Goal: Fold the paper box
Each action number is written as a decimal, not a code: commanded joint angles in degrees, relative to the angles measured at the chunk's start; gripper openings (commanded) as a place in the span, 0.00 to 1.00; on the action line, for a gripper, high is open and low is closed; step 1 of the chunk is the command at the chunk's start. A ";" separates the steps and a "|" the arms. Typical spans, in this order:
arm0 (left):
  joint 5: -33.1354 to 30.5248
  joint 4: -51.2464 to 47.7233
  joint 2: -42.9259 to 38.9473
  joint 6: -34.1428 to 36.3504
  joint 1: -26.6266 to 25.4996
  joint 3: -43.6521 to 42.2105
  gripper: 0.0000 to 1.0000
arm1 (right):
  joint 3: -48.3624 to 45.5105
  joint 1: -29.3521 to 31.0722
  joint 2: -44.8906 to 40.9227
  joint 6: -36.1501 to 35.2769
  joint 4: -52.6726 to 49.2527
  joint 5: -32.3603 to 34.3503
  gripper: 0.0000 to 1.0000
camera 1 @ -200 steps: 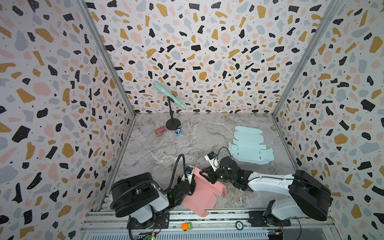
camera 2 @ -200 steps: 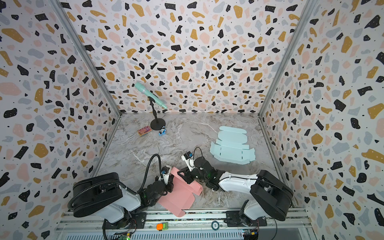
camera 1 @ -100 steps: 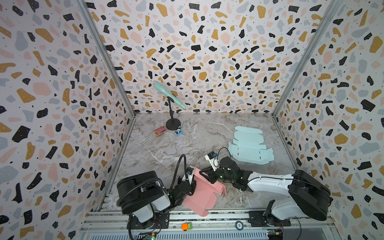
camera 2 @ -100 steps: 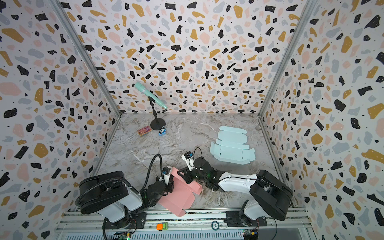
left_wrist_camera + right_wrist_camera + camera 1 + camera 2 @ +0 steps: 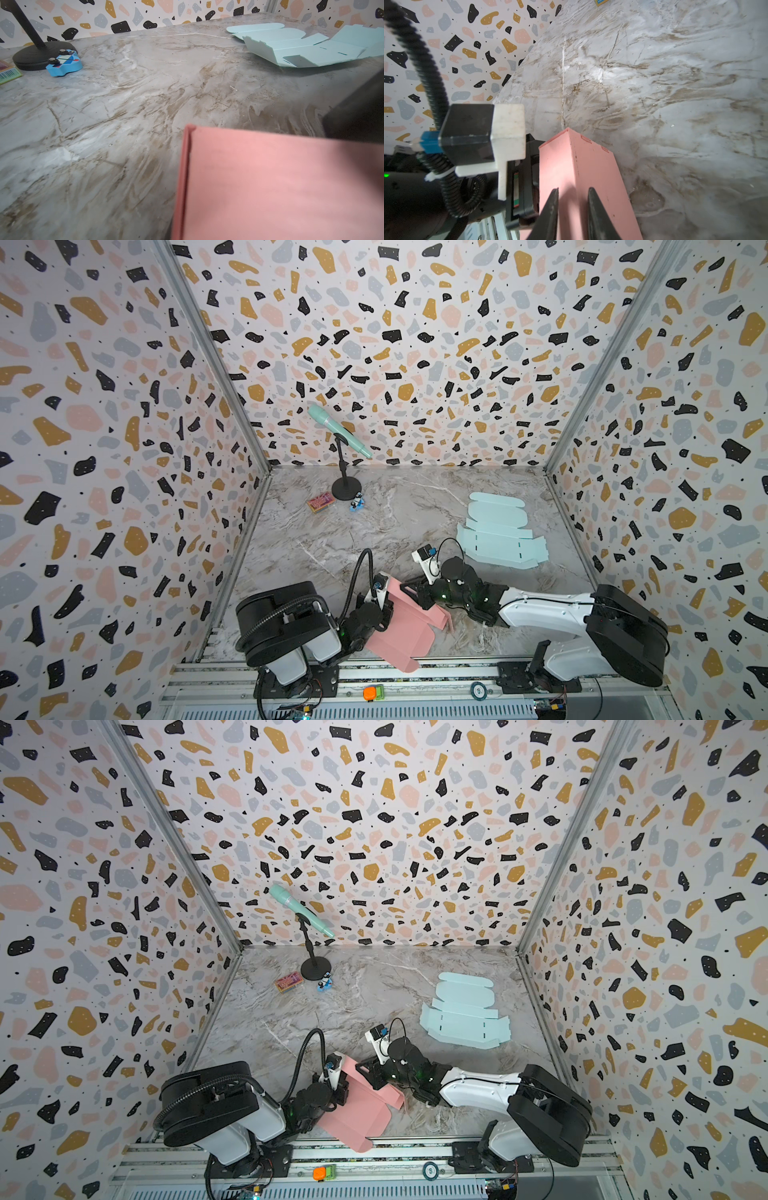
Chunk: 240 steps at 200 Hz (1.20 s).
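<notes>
A pink paper box (image 5: 401, 628), partly folded, lies at the table's front middle in both top views (image 5: 357, 1108). My left gripper (image 5: 383, 602) is at its left side, shut on the raised left wall. In the left wrist view that pink wall (image 5: 270, 187) fills the near field and hides the jaws. My right gripper (image 5: 417, 593) reaches in from the right. Its fingers (image 5: 553, 204) straddle the folded ridge of the pink box (image 5: 593, 166), as the right wrist view shows.
A flat, unfolded teal box (image 5: 498, 537) lies at the right rear. A teal microphone on a black stand (image 5: 338, 429), a small blue toy (image 5: 356, 504) and a pink packet (image 5: 321, 502) sit at the back left. Patterned walls enclose three sides.
My left gripper has closed further on the pink wall and its arm has shifted a little to the right. The right gripper and the box have barely moved.
</notes>
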 commanded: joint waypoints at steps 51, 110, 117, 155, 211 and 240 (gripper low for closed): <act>1.48 3.01 -3.44 0.30 0.28 -2.35 0.06 | 0.16 -3.20 -10.80 -1.55 -10.43 -1.38 0.53; 2.31 2.18 -5.88 0.38 -0.43 -3.21 0.06 | 0.24 -12.93 -13.02 -6.63 -15.01 -3.96 0.48; 2.42 2.04 -6.13 0.39 -0.49 -3.18 0.06 | 0.40 -13.64 -11.98 -7.36 -14.98 -4.35 0.47; 2.34 0.31 -7.45 1.50 -0.95 -2.39 0.07 | 2.41 -14.23 -3.03 -8.68 -12.03 -9.91 0.41; 2.50 -0.44 -9.05 1.79 -1.15 -2.13 0.07 | 5.78 -12.25 7.17 -11.32 -10.09 -15.71 0.39; 2.35 -0.47 -8.81 1.74 -1.18 -2.04 0.08 | 7.94 -9.98 10.53 -13.07 -10.12 -19.09 0.38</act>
